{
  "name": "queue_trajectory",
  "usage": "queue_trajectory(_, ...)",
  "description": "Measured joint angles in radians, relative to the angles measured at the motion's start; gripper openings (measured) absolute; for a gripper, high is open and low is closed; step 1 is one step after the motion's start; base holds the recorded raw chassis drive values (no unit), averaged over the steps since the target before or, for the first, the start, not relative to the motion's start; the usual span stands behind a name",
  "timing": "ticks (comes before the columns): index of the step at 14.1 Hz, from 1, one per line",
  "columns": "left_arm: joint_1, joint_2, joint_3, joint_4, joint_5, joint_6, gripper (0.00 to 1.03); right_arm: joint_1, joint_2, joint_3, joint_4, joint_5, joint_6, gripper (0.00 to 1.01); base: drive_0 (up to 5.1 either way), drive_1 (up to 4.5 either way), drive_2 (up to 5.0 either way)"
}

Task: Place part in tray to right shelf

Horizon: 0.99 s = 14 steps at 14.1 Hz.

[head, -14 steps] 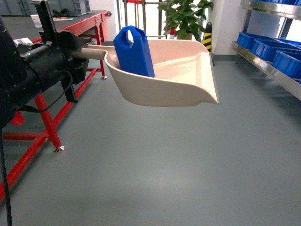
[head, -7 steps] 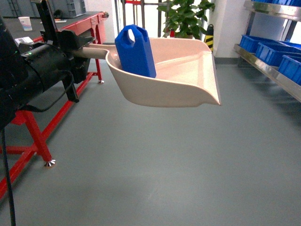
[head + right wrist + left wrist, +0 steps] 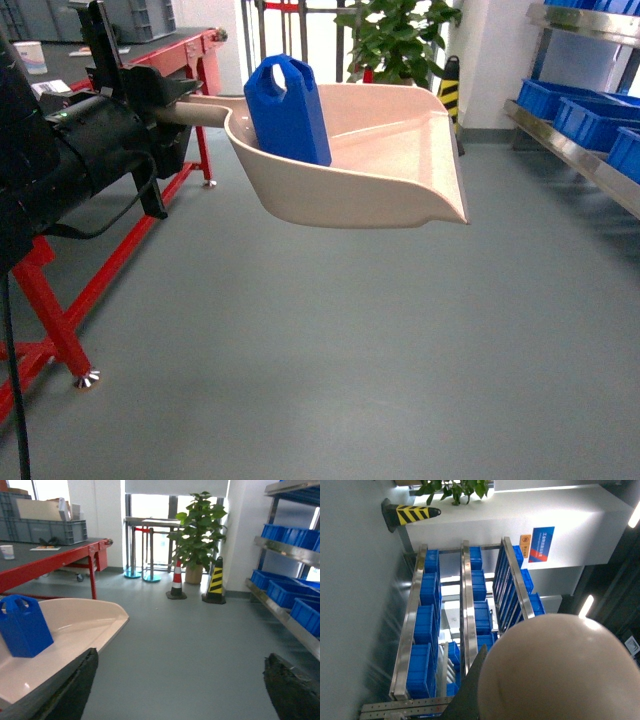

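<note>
Beige plastic tray (image 3: 350, 160) carried level by the handle in the left claw (image 3: 165, 105), evidently clamped on it though jaws hidden. Blue part (image 3: 288, 110) upright at the handle end, leaning toward the handle. Best kept level while turning toward the steel shelf (image 3: 580, 150), well apart at right. Right claw (image 3: 180, 690) spread, idle.

My tray's (image 3: 555, 670) rounded beige underside up close, steel shelf (image 3: 466, 605) beyond holding blue crates (image 3: 427, 625), striped cone (image 3: 407, 515), plant (image 3: 455, 487)
</note>
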Motion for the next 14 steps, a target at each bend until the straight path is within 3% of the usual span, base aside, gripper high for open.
queue_trajectory(3,0.008,0.0,0.0,-0.001,-0.007,0.0,0.14,0.0,0.002,0.0,-0.003,-0.003,0.0,0.98,0.0,4.26,-4.3)
queue_trajectory(14,0.001,0.0,0.002,0.001,0.0,0.0,0.14,0.0,0.0,0.0,-0.002,0.0,0.0,0.98,-1.8,-1.77,-1.8)
